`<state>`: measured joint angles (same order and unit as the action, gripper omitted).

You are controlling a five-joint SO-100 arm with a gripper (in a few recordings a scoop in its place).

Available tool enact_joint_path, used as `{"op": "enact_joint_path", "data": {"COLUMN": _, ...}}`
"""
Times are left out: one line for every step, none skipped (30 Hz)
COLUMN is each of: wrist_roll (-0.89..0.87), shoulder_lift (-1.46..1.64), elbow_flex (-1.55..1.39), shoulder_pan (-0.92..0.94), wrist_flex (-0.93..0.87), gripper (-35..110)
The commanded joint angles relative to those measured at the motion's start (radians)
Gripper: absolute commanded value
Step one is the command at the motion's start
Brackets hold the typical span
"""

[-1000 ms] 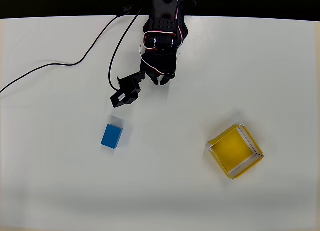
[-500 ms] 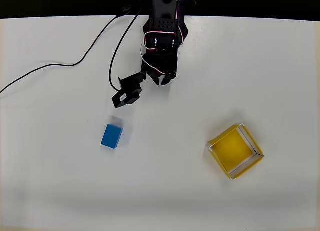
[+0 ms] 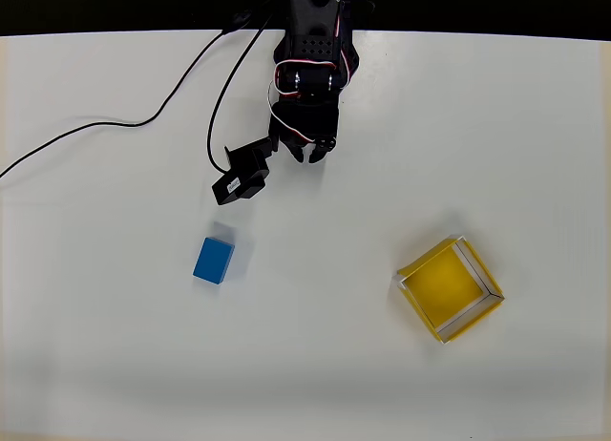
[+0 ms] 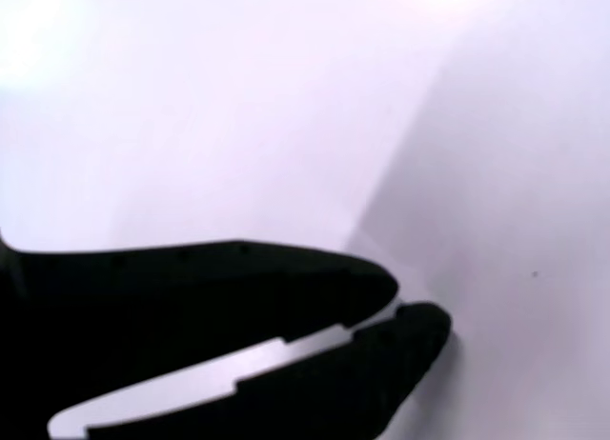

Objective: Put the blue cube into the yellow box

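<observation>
Nothing done yet. Blue cube (image 3: 213, 260) sits on the counter (image 3: 535, 126) at approx 8 o'clock from centre in overhead view, well apart from yellow box (image 3: 449, 288) at 4 o'clock, which is empty. Gripper (image 3: 307, 153) at 12, fingers (image 4: 381, 283) pressed together, holding nothing. Reach, grasp, carry, drop all left.

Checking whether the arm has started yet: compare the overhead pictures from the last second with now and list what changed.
Nothing visibly changed. The gripper hangs shut and empty near the table's far edge, the blue cube lies apart from it on the table, and the yellow box sits empty in the same spot.
</observation>
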<state>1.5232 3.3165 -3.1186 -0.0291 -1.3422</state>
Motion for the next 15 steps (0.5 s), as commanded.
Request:
{"op": "enact_joint_path", "data": {"wrist_roll": 0.009, "shoulder_lift": 0.029, "elbow_flex": -0.026, "shoulder_pan": -0.020, "wrist_flex": -0.008, "gripper": 5}}
{"op": "enact_joint_path", "data": {"wrist_roll": 0.009, "shoulder_lift": 0.028, "elbow_flex": -0.026, "shoulder_pan": -0.017, "wrist_flex": -0.008, "gripper": 5}}
{"op": "enact_joint_path", "data": {"wrist_roll": 0.009, "shoulder_lift": 0.028, "elbow_flex": -0.026, "shoulder_pan": -0.018, "wrist_flex": -0.008, "gripper": 5}}
{"op": "enact_joint_path", "data": {"wrist_roll": 0.009, "shoulder_lift": 0.028, "elbow_flex": -0.026, "shoulder_pan": -0.020, "wrist_flex": -0.008, "gripper": 3}}
{"op": "enact_joint_path", "data": {"wrist_roll": 0.009, "shoulder_lift": 0.029, "elbow_flex": -0.026, "shoulder_pan": -0.020, "wrist_flex": -0.008, "gripper": 0}}
{"op": "enact_joint_path", "data": {"wrist_roll": 0.009, "shoulder_lift": 0.029, "elbow_flex": -0.026, "shoulder_pan": -0.020, "wrist_flex": -0.008, "gripper": 0}}
{"op": "enact_joint_path", "data": {"wrist_roll": 0.011, "shoulder_lift": 0.029, "elbow_flex": -0.026, "shoulder_pan": -0.021, "wrist_flex": -0.008, "gripper": 0}}
{"op": "enact_joint_path", "data": {"wrist_roll": 0.011, "shoulder_lift": 0.029, "elbow_flex": -0.026, "shoulder_pan": -0.025, "wrist_flex": -0.008, "gripper": 0}}
{"op": "enact_joint_path", "data": {"wrist_roll": 0.011, "shoulder_lift": 0.029, "elbow_flex": -0.026, "shoulder_pan": -0.028, "wrist_flex": -0.008, "gripper": 0}}
{"op": "enact_joint_path", "data": {"wrist_roll": 0.009, "shoulder_lift": 0.029, "elbow_flex": -0.026, "shoulder_pan": -0.031, "wrist_flex": -0.008, "gripper": 0}}
{"op": "enact_joint_path", "data": {"wrist_roll": 0.009, "shoulder_lift": 0.029, "elbow_flex": -0.026, "shoulder_pan": -0.031, "wrist_flex": -0.008, "gripper": 0}}
{"op": "enact_joint_path", "data": {"wrist_roll": 0.009, "shoulder_lift": 0.029, "elbow_flex": -0.026, "shoulder_pan": -0.032, "wrist_flex": -0.008, "gripper": 0}}
{"op": "enact_joint_path", "data": {"wrist_roll": 0.008, "shoulder_lift": 0.029, "elbow_flex": -0.026, "shoulder_pan": -0.034, "wrist_flex": -0.008, "gripper": 0}}
{"op": "enact_joint_path", "data": {"wrist_roll": 0.008, "shoulder_lift": 0.029, "elbow_flex": -0.026, "shoulder_pan": -0.034, "wrist_flex": -0.008, "gripper": 0}}
{"op": "enact_joint_path", "data": {"wrist_roll": 0.015, "shoulder_lift": 0.029, "elbow_flex": -0.026, "shoulder_pan": -0.035, "wrist_flex": -0.009, "gripper": 0}}
